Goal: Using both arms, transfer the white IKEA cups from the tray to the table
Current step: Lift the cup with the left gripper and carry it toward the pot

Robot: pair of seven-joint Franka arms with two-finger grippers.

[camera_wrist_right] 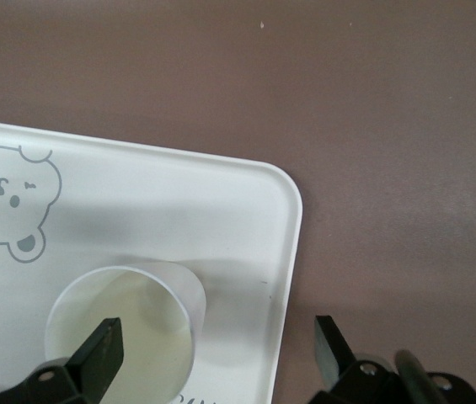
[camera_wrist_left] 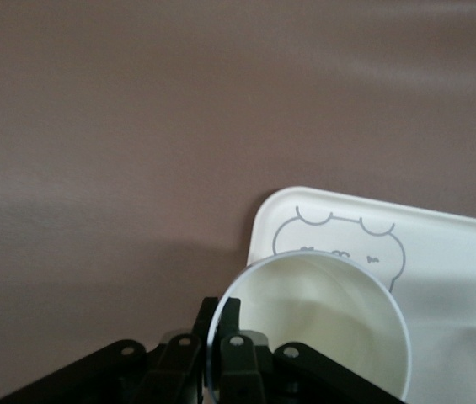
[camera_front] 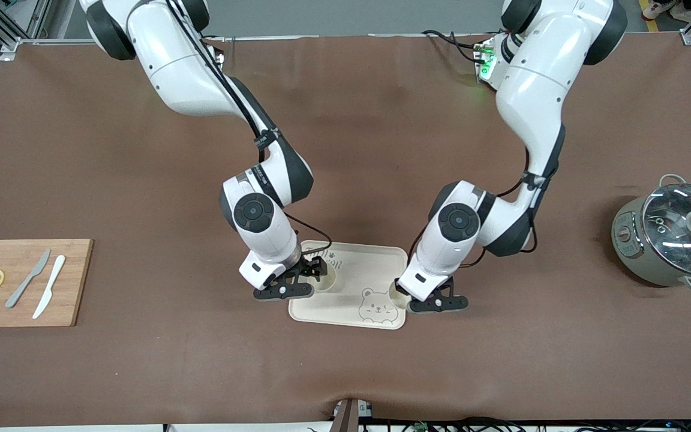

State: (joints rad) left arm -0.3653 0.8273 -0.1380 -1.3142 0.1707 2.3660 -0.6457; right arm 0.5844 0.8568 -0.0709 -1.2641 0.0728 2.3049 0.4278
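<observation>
On the tray (camera_front: 354,282) stands only the cup under the right gripper. The left gripper (camera_front: 435,300) pinches the rim of one cup (camera_wrist_left: 322,324) beside the bear print, at the tray's left-arm end. The right gripper (camera_front: 297,277) is spread, one finger (camera_wrist_right: 103,353) apparently inside the other cup (camera_wrist_right: 124,324), not clamping.

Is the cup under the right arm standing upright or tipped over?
Upright: the cup stands on the tray, its round open rim facing up and its inside empty.
</observation>
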